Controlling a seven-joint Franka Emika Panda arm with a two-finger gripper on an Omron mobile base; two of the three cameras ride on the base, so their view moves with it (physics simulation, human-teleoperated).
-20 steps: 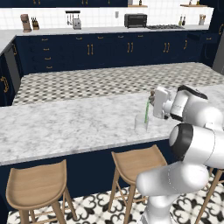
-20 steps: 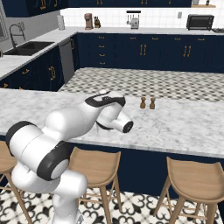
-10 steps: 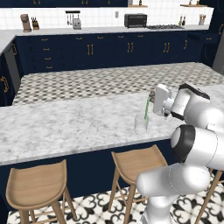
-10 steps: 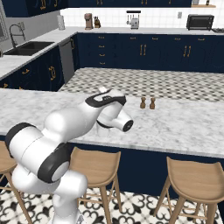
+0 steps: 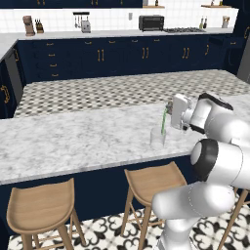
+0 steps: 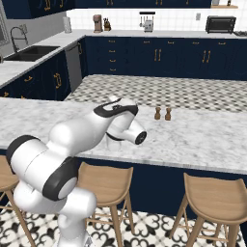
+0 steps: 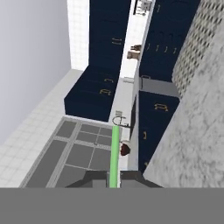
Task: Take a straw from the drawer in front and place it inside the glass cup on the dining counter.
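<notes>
The straw [image 5: 164, 120] is clamped in the gripper [image 5: 170, 113], its lower end at the glass cup [image 5: 157, 137]. The glass cup is seen standing on the counter [image 5: 78, 139].

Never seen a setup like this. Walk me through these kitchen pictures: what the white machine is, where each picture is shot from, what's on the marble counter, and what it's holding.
The white machine is a robot arm on a driving base, in a computer-rendered kitchen. Two pictures come from cameras on that base, behind the arm, one to its left and one to its right. The third comes from a camera on the hand itself, looking along the claw, so it appears rolled sideways.

The long marbled slab is the dining counter, with wooden stools in front. On it stand a clear glass cup and, in the right base view, two small brown shakers.

The claw is shut on a thin green straw. From the left base view the straw hangs down with its lower end at the cup; I cannot tell whether it is fully inside. The hand view shows the straw between the fingertips.
</notes>
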